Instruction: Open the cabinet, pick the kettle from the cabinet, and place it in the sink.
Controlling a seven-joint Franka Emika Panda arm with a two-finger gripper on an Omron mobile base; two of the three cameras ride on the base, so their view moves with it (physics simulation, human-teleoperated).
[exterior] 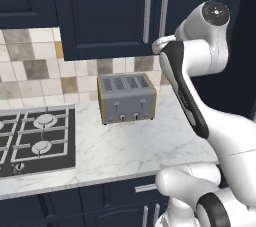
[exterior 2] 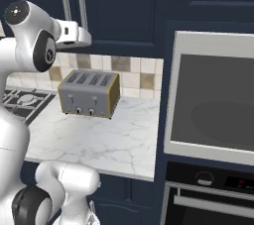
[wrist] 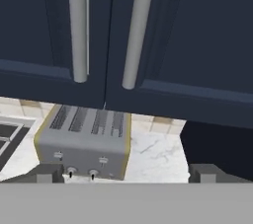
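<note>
No readable text, brand or number appears on anything in these pictures. The boxy silver four-slot toaster (exterior: 126, 99) carries only plain round knobs and levers on its front, with no lettering. The dark built-in oven's control strip (exterior 2: 213, 179) shows a dial and what may be a small reddish display, but it is too blurred to read any figure.

The white arm rises from the base, bends at a high wrist near one o'clock in the left base view, and the forearm reaches forward. The gripper (wrist: 126, 171) points ahead and slightly down, jaws spread wide with nothing between them; fingertips (wrist: 47, 172) sit at seven and five o'clock in the hand view
</note>
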